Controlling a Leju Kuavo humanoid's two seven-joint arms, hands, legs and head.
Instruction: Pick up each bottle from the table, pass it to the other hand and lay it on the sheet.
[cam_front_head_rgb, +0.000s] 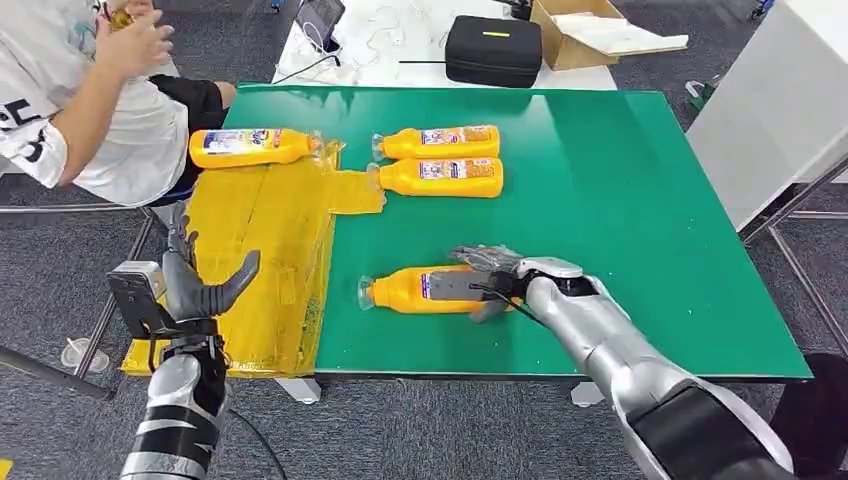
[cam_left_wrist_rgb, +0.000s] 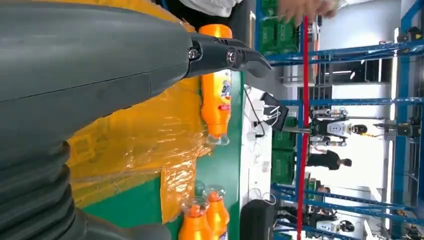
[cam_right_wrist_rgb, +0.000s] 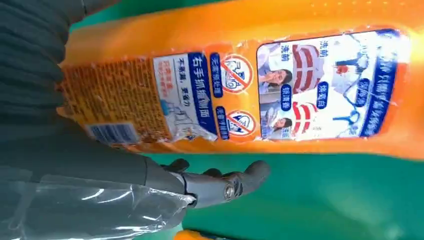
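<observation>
An orange bottle (cam_front_head_rgb: 400, 290) lies on its side near the front of the green table (cam_front_head_rgb: 620, 200), cap to the left. My right hand (cam_front_head_rgb: 485, 275) lies over its labelled body; in the right wrist view the bottle (cam_right_wrist_rgb: 300, 80) is close to the palm and a strip of green shows between it and the thumb (cam_right_wrist_rgb: 225, 185). My left hand (cam_front_head_rgb: 195, 285) is raised with spread fingers and holds nothing, in front of the yellow sheet (cam_front_head_rgb: 270, 240). One bottle (cam_front_head_rgb: 250, 147) lies on the sheet's far end. Two more bottles (cam_front_head_rgb: 440, 142) (cam_front_head_rgb: 445, 176) lie side by side mid-table.
A person in a white shirt (cam_front_head_rgb: 90, 110) sits at the far left corner, hands raised. Behind the table are a black case (cam_front_head_rgb: 493, 48) and a cardboard box (cam_front_head_rgb: 590, 30). A white cabinet (cam_front_head_rgb: 770, 110) stands to the right.
</observation>
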